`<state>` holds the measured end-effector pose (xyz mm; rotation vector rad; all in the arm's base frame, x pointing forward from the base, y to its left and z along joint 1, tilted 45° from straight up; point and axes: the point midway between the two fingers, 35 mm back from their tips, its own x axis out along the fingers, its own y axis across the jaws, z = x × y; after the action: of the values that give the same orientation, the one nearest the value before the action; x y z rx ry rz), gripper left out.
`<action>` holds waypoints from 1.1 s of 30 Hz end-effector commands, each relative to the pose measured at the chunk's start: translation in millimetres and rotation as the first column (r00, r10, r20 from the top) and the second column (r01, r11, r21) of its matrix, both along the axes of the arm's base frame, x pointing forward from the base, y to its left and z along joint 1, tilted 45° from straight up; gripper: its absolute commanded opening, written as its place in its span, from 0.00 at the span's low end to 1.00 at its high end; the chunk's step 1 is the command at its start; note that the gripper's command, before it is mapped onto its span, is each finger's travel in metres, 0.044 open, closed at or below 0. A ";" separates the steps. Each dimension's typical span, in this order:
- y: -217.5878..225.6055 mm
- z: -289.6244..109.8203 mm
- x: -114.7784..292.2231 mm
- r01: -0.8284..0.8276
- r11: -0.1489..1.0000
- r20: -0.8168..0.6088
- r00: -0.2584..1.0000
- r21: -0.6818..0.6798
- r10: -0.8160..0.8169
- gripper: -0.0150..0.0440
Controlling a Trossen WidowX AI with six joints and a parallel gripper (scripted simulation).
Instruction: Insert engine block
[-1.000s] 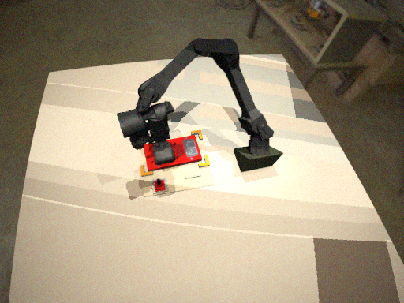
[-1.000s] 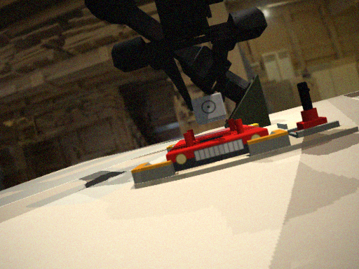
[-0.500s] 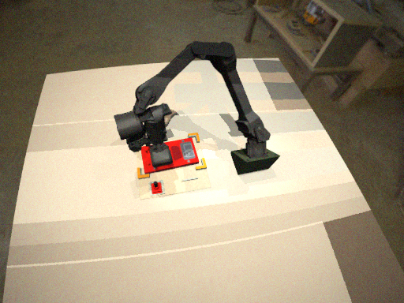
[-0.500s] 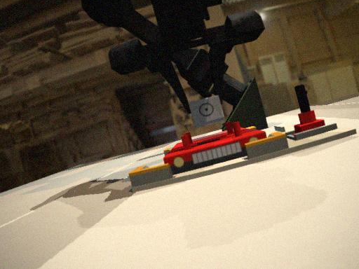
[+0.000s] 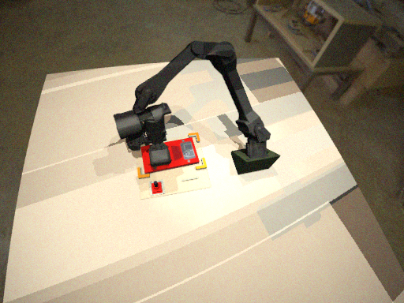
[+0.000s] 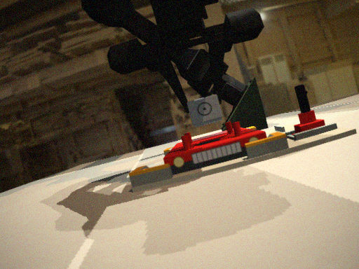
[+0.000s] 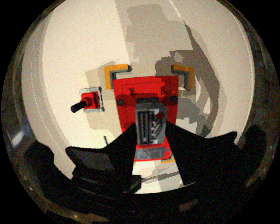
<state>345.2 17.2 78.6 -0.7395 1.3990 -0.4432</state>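
Note:
The grey engine block hangs above the red car body, with a gap below it. A round mark shows on its end face. In the wrist view its top has dark slots on the left and lighter detail on the right. My gripper is shut on the block, one finger on each side. The block and the gripper hide most of the opening from above; a dark part of it shows low in the exterior view. I cannot make out the rib. In the top view the arm hides the block.
Orange and yellow corner brackets surround the car body. Beside it stands a red base with an upright black post. Red pegs rise from the car's front. The arm's dark green mount stands beyond the car.

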 end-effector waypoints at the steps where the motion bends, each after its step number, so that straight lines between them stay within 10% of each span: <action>1: 0.0 1.2 0.8 0.003 1.000 0.007 1.000 -0.003 -0.003 0.52; 33: -0.6 1.0 0.1 -0.005 1.000 0.000 1.000 -0.005 0.005 0.52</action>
<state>345.2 16.9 78.9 -0.7956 1.4183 -0.3975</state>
